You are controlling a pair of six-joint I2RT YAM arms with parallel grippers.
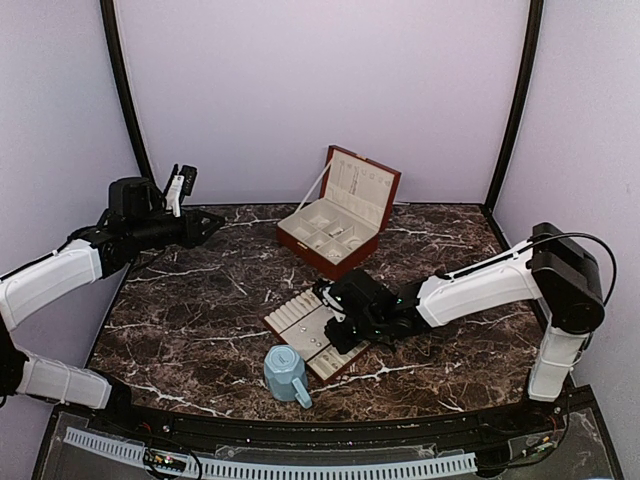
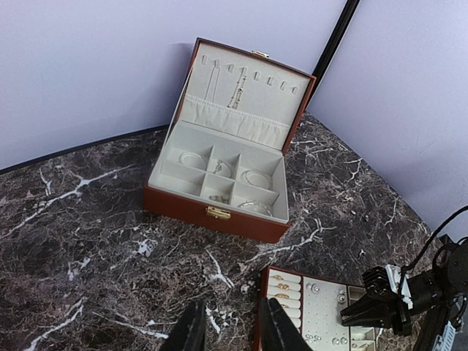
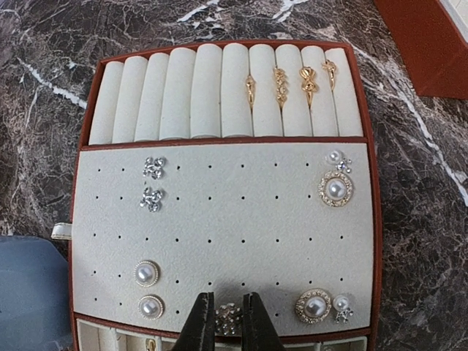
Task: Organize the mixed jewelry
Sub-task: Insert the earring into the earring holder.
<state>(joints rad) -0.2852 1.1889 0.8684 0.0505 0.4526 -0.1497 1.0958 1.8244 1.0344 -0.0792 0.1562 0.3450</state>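
Right gripper (image 3: 227, 307) nearly closed, pinching a tiny silvery crystal stud (image 3: 228, 317) at the cream-lined brown tray (image 3: 241, 205) edge. The stud is likely light and slippery, best held by its sides. Left gripper (image 2: 232, 308) is part-open, empty.

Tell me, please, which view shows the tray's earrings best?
Right wrist view: it looks straight down on the tray, the earrings all distinct. Left wrist view shows tiny specks; the top view, fainter still, partly behind the right arm.

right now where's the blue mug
In the top view the light-blue mug stands toward the table's near edge, a little left of centre. It is right beside the near-left corner of the flat tray.
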